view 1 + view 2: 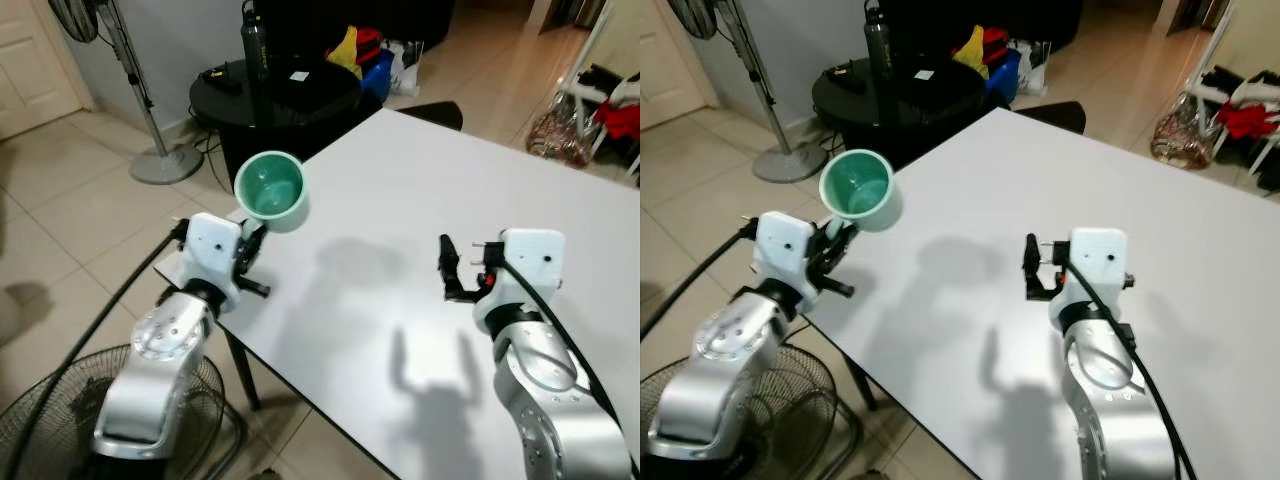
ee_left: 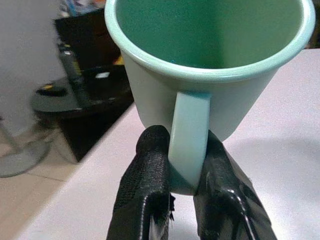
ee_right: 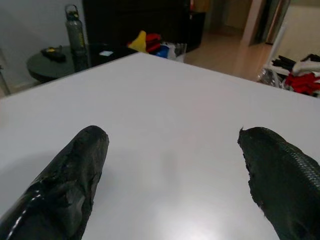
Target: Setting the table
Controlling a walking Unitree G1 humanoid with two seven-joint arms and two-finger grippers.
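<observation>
Operator: Report gripper status.

Technician: Left gripper (image 1: 252, 250) is clamped on the handle of the mint-green mug (image 1: 271, 189), held above the white table's (image 1: 420, 200) near-left corner. Right gripper (image 1: 462, 268) is spread wide, empty, over the table.

Operator: Failure risk?

Technician: The narrow handle hold may let the mug pivot or slip, probably falling onto the table.

Silver arms, white wrists, black cables
</observation>
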